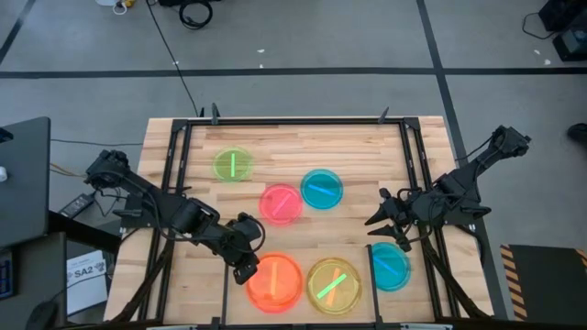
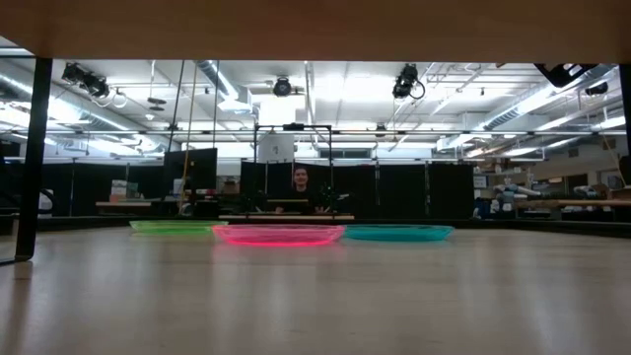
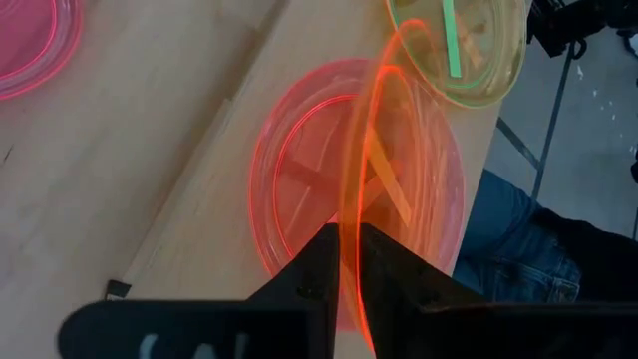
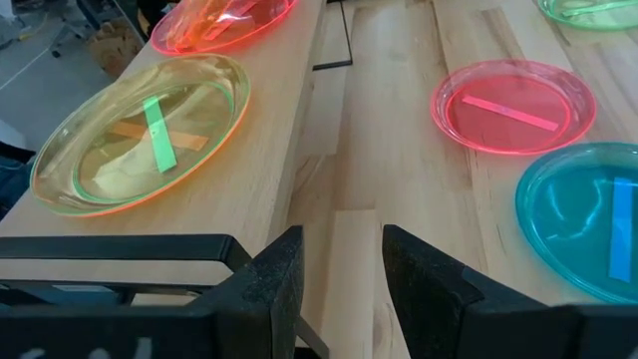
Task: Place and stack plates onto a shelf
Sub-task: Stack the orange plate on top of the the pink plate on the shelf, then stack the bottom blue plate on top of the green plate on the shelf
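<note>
While the left gripper [image 1: 246,267] reaches over the near edge of the table [image 1: 358,151], we see its two fingers [image 3: 317,271] set on either side of the rim of an orange plate [image 3: 351,189], with only a thin gap around the edge; whether they pinch it or have just let go we cannot tell. That orange plate stands tilted above a pink-orange stack [image 1: 274,282] lying at the near edge, and a yellow-green stack with a green stripe [image 1: 334,285] lies just beside it. Farther back on the wood lie a green plate [image 1: 232,165], a pink plate [image 1: 281,203] and a cyan plate [image 1: 322,189], the pink and cyan nearly touching. Another cyan plate [image 1: 390,266] sits near the right side, close below the right gripper [image 1: 378,218]. In the right wrist view, we see that gripper's fingers [image 4: 287,274] apart and holding nothing, hovering over bare wood. We cannot make out the shelf clearly. In the low view, a person [image 2: 301,185] sits beyond the table.
</note>
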{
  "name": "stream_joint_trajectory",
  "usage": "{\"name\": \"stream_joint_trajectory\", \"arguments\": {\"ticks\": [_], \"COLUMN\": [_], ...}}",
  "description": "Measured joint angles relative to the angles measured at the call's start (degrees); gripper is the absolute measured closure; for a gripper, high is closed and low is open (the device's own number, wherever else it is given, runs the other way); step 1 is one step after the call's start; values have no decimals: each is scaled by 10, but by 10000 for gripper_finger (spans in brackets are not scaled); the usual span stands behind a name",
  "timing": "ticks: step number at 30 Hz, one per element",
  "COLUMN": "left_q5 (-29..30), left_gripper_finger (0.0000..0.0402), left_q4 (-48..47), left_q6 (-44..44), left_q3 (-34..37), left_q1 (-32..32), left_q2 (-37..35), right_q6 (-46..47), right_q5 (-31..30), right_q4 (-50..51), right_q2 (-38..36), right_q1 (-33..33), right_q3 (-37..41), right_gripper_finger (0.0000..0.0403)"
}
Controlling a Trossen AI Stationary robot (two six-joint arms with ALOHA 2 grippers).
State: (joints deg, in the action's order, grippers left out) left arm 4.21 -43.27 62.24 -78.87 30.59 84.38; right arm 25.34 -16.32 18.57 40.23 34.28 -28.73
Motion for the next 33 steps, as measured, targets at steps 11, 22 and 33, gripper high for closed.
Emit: {"name": "stream_joint_trajectory", "arguments": {"ticks": [11, 22, 33], "left_q5": [0, 32, 87], "left_gripper_finger": [321, 268, 267], "left_q4": [-21, -30, -31], "left_q6": [0, -32, -123], "left_q3": [0, 0, 0], "left_q1": [0, 0, -22], "left_q2": [0, 0, -5], "right_q6": [0, 0, 0], "right_q5": [0, 0, 0], "right_q4": [0, 0, 0], "right_q2": [0, 0, 0], "right_q1": [0, 0, 0], "right_q3": [0, 0, 0], "right_gripper_finger": [259, 259, 259]}}
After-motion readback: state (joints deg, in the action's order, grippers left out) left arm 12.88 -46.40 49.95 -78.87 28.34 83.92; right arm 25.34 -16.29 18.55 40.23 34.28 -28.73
